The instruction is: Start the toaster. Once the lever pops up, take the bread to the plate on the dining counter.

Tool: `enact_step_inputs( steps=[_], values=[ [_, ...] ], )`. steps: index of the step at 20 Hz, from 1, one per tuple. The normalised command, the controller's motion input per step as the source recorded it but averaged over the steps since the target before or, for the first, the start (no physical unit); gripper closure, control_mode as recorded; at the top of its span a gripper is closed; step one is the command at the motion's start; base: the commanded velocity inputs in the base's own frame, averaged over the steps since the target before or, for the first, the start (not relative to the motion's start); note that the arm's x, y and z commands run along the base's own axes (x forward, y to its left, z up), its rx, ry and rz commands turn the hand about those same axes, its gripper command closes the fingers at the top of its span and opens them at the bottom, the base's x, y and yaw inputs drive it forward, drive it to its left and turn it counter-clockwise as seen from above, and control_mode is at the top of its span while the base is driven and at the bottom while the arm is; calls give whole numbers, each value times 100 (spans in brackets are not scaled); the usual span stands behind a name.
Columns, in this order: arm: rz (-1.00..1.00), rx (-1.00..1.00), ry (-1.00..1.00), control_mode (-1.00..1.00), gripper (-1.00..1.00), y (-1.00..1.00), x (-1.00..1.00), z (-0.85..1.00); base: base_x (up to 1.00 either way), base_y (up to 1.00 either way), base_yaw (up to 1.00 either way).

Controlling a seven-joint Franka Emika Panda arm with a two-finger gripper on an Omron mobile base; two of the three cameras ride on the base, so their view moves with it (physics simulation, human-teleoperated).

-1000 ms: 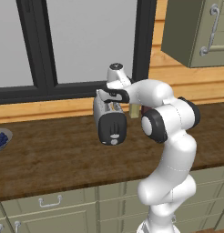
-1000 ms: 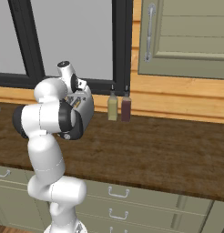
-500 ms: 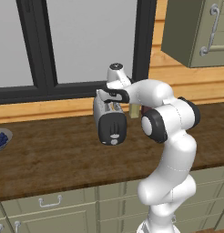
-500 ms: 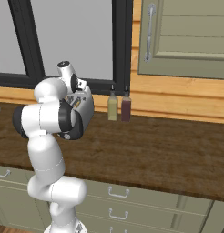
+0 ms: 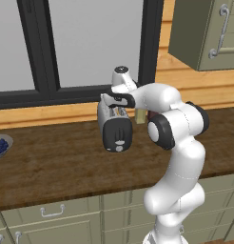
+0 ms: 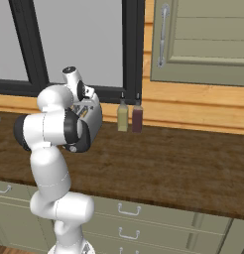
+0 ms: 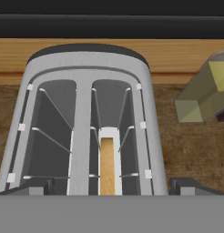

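The silver toaster (image 5: 116,129) stands on the wood-topped counter under the window, its black end panel with slider and knob facing the base. The hand view looks straight down into the toaster's (image 7: 86,113) two slots; the tan bread (image 7: 108,166) sits low in the right-hand slot. My gripper (image 5: 115,101) hovers just above the toaster top, open, its fingertips (image 7: 29,188) spread narrower than the toaster body with nothing held. From the right, the arm partly hides the toaster (image 6: 92,117). The plate and the dining counter are out of view.
Two bottles, one yellowish (image 6: 122,117) and one dark red (image 6: 137,118), stand against the wall right of the toaster. A grey bowl of blue berries (image 5: 1,145) sits at the counter's far left. A wall cabinet (image 6: 203,39) hangs at the upper right.
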Motion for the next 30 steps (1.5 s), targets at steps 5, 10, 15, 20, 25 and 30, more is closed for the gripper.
enact_step_inputs(
  steps=[5,10,15,20,25,30],
  values=[
    [0,0,0,-100,-100,0,0,0,0,0,0],
    [0,0,0,-100,-100,0,0,0,0,0,0],
    [0,0,0,-100,-100,0,0,0,0,0,0],
    [0,0,0,-100,-100,0,0,0,0,0,0],
    [0,0,0,-100,-100,0,0,0,0,0,0],
    [0,0,0,-100,-100,0,0,0,0,0,0]
  ],
)
